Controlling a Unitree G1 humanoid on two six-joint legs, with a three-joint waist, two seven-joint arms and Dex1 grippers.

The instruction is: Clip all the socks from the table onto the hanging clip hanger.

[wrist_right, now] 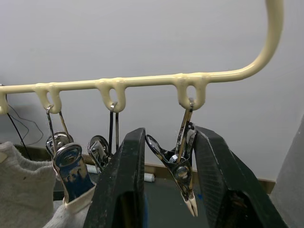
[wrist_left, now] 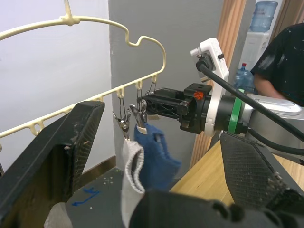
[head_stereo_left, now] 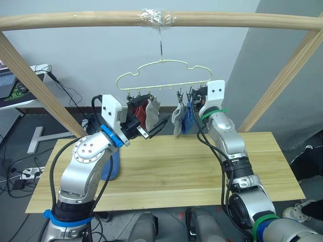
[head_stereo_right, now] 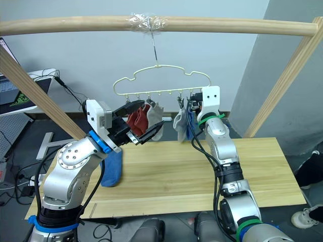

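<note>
Left eye view: a thick wooden pole frame (head_stereo_left: 151,19) spans the scene, and the pale yellow-green wire clip hanger (head_stereo_left: 164,75) hangs from it by a metal hook under a wad of clear tape (head_stereo_left: 156,16). Rust-red socks (head_stereo_left: 139,113), two light grey socks (head_stereo_left: 177,118) and one blue sock (head_stereo_left: 187,118) hang clipped along its bar. Below lies the light yellowish plank table (head_stereo_left: 176,166); another blue sock (head_stereo_right: 112,169) lies on its left part, partly hidden by the left arm.

The left gripper (head_stereo_left: 151,126) is raised beside the red socks, fingers wide and empty. The right gripper (wrist_right: 166,166) reaches up to the hanger's right end, its fingers straddling a small dark metal clip (wrist_right: 178,173); whether they press it cannot be told.

Left wrist view adds a person in black (wrist_left: 280,61) and a water bottle (wrist_left: 266,19).
</note>
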